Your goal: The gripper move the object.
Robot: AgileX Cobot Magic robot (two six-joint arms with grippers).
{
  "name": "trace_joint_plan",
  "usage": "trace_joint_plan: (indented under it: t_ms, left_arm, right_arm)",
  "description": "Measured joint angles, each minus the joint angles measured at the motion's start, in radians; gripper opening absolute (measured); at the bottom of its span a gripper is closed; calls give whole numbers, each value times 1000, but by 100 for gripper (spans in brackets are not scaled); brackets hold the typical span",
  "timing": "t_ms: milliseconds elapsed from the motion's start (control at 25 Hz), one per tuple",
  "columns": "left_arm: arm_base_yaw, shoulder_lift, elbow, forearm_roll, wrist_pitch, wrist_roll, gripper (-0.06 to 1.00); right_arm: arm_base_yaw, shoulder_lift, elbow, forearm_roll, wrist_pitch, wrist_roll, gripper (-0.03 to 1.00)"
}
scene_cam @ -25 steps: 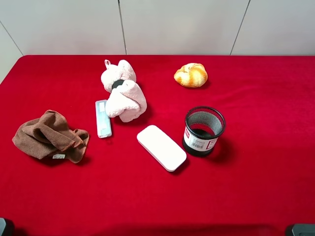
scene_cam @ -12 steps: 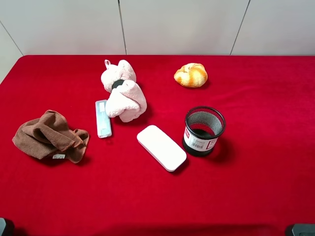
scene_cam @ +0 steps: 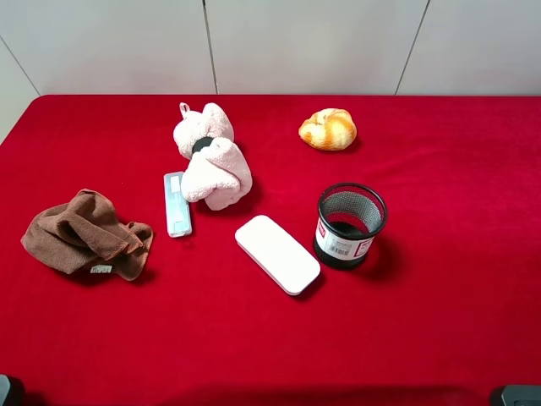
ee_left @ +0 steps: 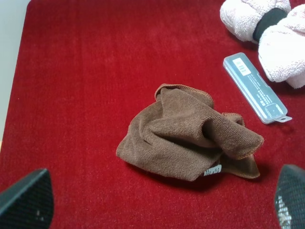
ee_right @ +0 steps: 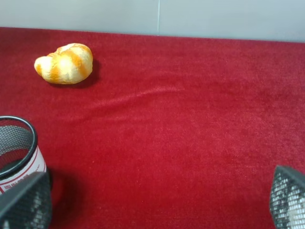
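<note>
A crumpled brown cloth [scene_cam: 84,235] lies at the left of the red table; it also shows in the left wrist view [ee_left: 190,138]. A pink-white plush toy [scene_cam: 211,161], a pale blue slim case [scene_cam: 176,204], a white flat box [scene_cam: 277,253], a black mesh cup [scene_cam: 350,225] and a bread roll [scene_cam: 328,128] lie around the middle. My left gripper [ee_left: 159,200] is open and empty, on the near side of the cloth. My right gripper [ee_right: 156,199] is open and empty, beside the mesh cup [ee_right: 16,152], with the roll [ee_right: 65,63] beyond it.
The red table [scene_cam: 456,321] runs to a white panelled wall [scene_cam: 304,42] at the back. The arms' bases show at the near corners, left [scene_cam: 8,392] and right [scene_cam: 516,395]. The table's left edge [ee_left: 14,95] shows in the left wrist view.
</note>
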Motion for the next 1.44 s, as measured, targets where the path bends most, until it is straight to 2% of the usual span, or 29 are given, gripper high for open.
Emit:
trace_joint_plan:
  t_ms: [1440]
  left_arm:
    - [0,0,0,0,0,0,91]
  right_arm:
    - [0,0,0,0,-2,0,69]
